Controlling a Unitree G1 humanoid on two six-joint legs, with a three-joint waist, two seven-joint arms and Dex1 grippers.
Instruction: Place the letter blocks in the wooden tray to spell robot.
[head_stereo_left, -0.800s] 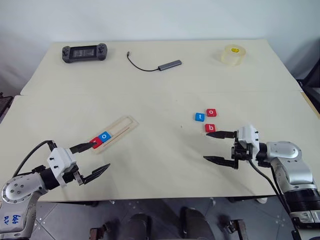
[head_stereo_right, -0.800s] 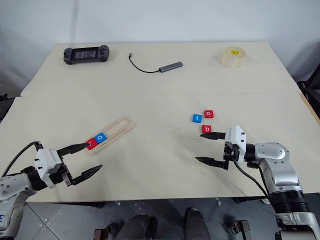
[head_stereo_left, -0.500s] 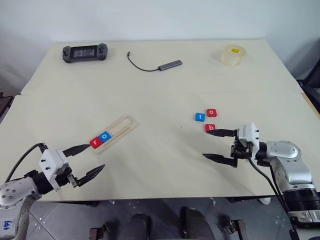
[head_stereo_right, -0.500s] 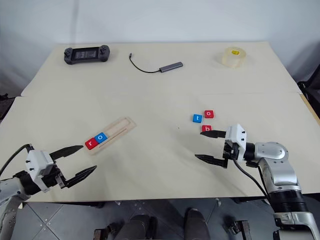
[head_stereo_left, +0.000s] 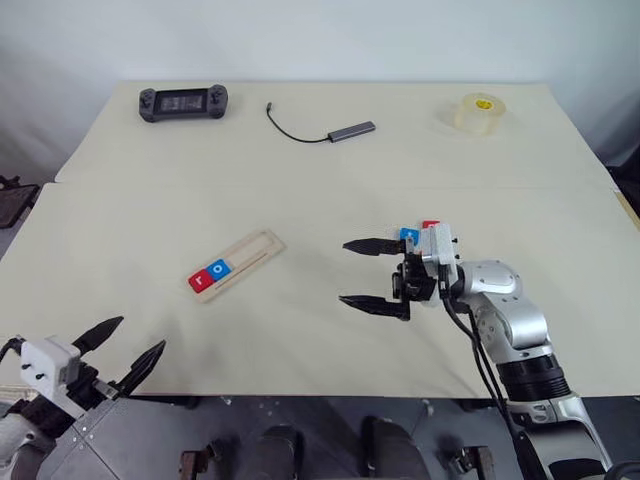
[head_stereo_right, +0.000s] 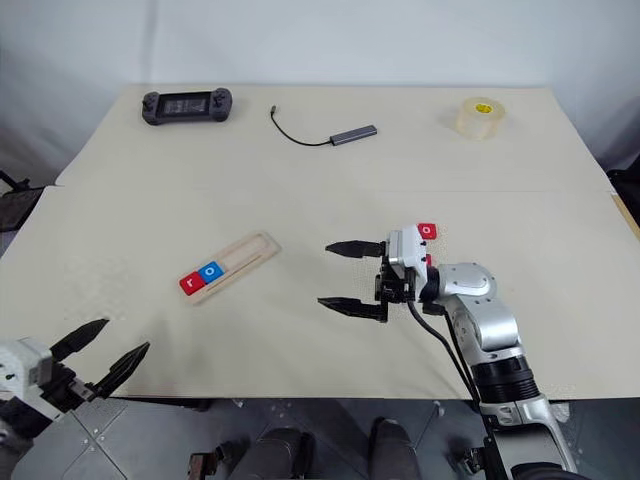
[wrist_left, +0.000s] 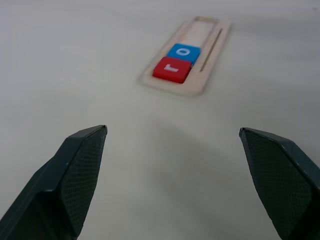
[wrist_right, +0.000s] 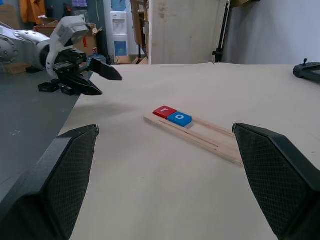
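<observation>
The right end effector (head_stereo_left: 368, 273) hangs over the middle of the worktop (head_stereo_left: 300, 180) with its two black fingers spread wide and nothing between them, pointing toward the wooden tray (head_stereo_left: 235, 265), which lies well apart beyond its fingertips. In the tray's end farther from that end effector sit a red r block (head_stereo_left: 200, 281) and a blue o block (head_stereo_left: 218, 268) touching side by side, while a blue block (head_stereo_left: 409, 236) and a red block (head_stereo_left: 430, 225) lie just behind the right end effector's wrist, partly hidden by it. The left end effector (head_stereo_left: 112, 346) is at the near worktop edge, fingers also spread and empty, with the tray ahead of its tips.
</observation>
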